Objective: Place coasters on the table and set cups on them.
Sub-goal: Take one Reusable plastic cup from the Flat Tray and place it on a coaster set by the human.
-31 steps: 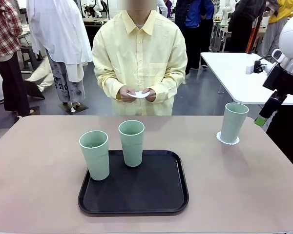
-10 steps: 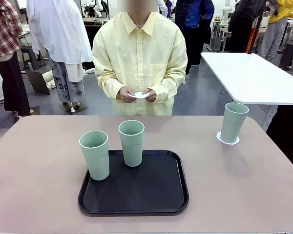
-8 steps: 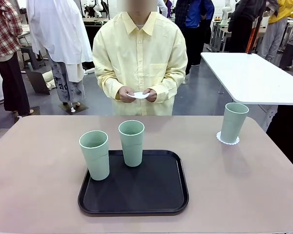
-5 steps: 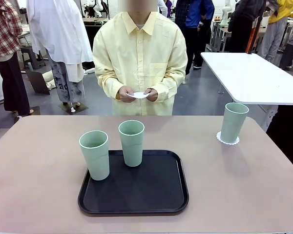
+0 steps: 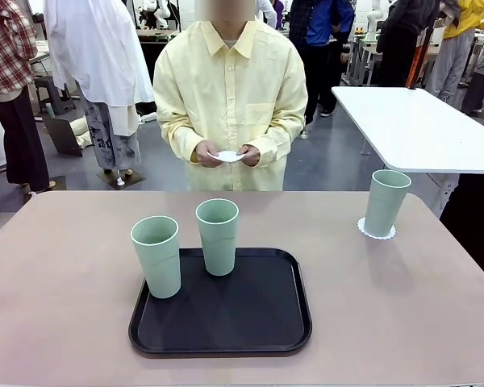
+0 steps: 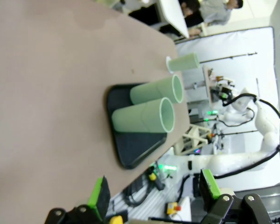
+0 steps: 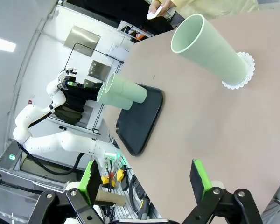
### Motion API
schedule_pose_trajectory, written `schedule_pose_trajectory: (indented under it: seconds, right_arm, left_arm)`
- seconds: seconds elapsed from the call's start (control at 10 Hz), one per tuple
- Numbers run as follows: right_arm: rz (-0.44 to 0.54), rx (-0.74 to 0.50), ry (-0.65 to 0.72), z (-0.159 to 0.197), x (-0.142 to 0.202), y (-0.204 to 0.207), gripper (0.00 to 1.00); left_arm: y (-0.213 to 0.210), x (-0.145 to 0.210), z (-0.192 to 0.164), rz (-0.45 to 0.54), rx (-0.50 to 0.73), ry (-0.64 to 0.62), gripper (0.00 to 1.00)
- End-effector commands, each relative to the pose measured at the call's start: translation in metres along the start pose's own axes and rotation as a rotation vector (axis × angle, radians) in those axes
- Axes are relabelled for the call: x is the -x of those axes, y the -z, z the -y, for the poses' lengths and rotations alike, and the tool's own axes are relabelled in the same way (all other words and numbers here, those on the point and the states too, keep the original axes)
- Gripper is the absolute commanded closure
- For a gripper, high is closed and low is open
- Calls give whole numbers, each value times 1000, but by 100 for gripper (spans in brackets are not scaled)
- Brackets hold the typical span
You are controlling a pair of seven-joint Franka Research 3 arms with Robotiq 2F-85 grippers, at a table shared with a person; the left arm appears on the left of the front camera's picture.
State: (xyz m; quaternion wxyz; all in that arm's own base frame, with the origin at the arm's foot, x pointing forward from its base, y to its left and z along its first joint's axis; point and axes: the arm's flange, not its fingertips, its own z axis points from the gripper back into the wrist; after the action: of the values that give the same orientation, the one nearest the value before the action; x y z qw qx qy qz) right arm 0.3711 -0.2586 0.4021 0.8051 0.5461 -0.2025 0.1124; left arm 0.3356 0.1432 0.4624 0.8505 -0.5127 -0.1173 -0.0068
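Table: the large matte beige-brown tabletop with rounded corners (image 5: 64, 266) carries everything, and the person stands at its far edge.
Served cup: a tall pale mint-green plastic tumbler (image 5: 385, 201) stands upright near the table's far right corner. It sits on a small round white paper-doily coaster (image 5: 365, 230), whose scalloped rim shows around the base. This setting looks finished.
Waiting cups: two identical mint-green tumblers stand upright on the black rounded-square tray (image 5: 250, 314), which lies mid-table toward the near edge. The left tumbler (image 5: 156, 256) is at the tray's left edge and the back tumbler (image 5: 217, 236) at its far edge. They are probably parked there because no bare coaster lies on the table for them.
Held coaster: a white doily disc (image 5: 228, 156) is pinched flat between the person's hands (image 5: 206, 153), beyond the table's far edge. It seems ready to be laid down. Whether another disc lies beneath it cannot be told.
Left gripper: the left gripper (image 6: 155, 190) has its green pads spread with nothing between them. It is well apart from the cups and looks along the table toward the tray.
Right gripper: the right gripper (image 7: 145, 177) is likewise spread and empty, facing the served cup.
Step in hand: likely the second coaster's placement, since a cup cannot be moved until a disc lies on the table.
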Motion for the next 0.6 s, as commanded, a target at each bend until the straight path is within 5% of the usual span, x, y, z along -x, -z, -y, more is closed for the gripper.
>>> schedule_pose_trajectory:
  seconds: [0.0,0.5]
  right_arm:
    - [3,4,-4,-5,2,0,0]
    - [3,4,-4,-5,2,0,0]
  left_arm:
    - [-1,0,0,10,18,17,0]
    - [-1,0,0,10,18,17,0]
